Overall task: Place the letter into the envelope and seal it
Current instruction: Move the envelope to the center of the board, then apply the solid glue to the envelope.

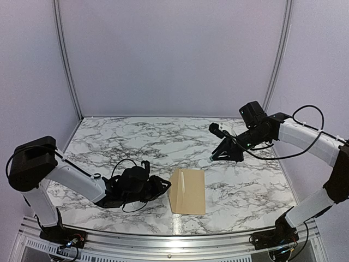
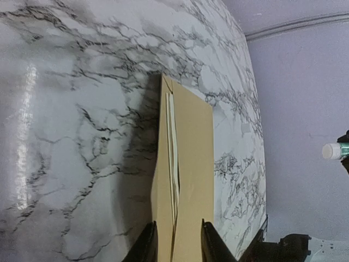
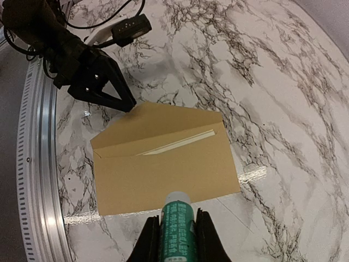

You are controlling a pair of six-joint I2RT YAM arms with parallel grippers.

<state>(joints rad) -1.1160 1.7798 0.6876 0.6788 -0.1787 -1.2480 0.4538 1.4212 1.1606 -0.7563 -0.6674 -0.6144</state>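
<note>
The letter [image 3: 182,142] sits inside the envelope [image 3: 163,180], showing only as a thin cream sliver along the mouth, between the brown body and the flap [image 3: 155,123]. The flap is not pressed down: it stands up at an angle from its fold, so the mouth gapes a little. The envelope itself lies flat on the marble tabletop [image 1: 136,142], near the front edge and about midway between the two arms. The left end effector [image 2: 178,224] is low at the flap's outer edge, its fingers [image 2: 147,245] a narrow way apart; whether the pads touch the paper I cannot tell. From the right wrist view its dark tips meet the flap's corner. The right end effector [image 3: 177,221] hangs well above the tabletop, off to the right and further back, apart from the envelope and looking down on it. It is clamped on a glue stick [image 3: 176,207] with a green body and a white cap – the capped end pointing down toward the envelope's long edge
</note>
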